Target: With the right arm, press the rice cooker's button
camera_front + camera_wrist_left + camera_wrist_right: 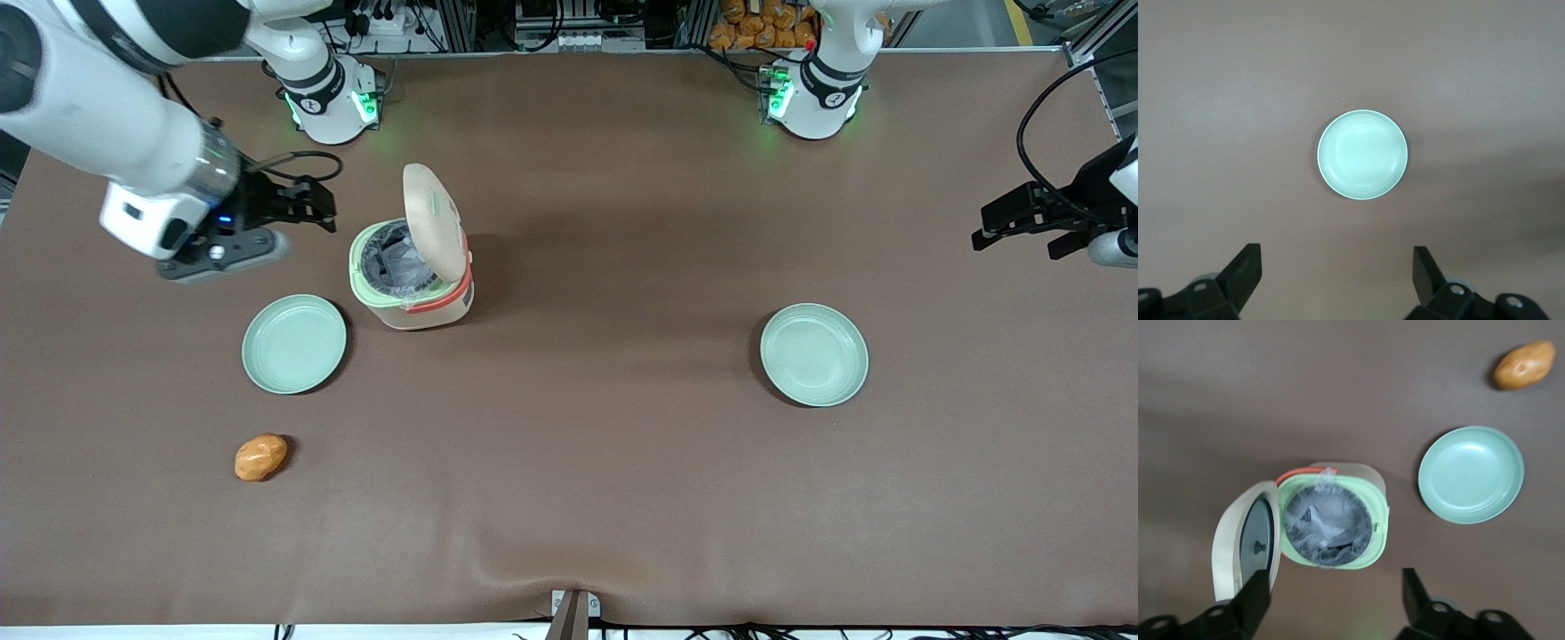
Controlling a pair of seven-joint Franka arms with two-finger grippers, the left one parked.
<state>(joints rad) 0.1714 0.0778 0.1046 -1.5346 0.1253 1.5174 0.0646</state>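
Nearest me, a potato (260, 457) is lying on the worktop (578, 462). My claw (1335, 590) is hovering wide open, holding nothing, beside the open rice cooker (411, 283).

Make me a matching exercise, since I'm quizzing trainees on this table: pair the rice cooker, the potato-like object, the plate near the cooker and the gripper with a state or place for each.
Things:
1. rice cooker
2. orange-brown potato-like object
3. mint-green plate beside the cooker
4. gripper

States or places:
A. empty, flat on the table
B. lid up, inner pot exposed
C. open, in the air beside the cooker
D. nearest the front camera, lying on the table

Pairs: 1-B, 2-D, 3-A, 4-C
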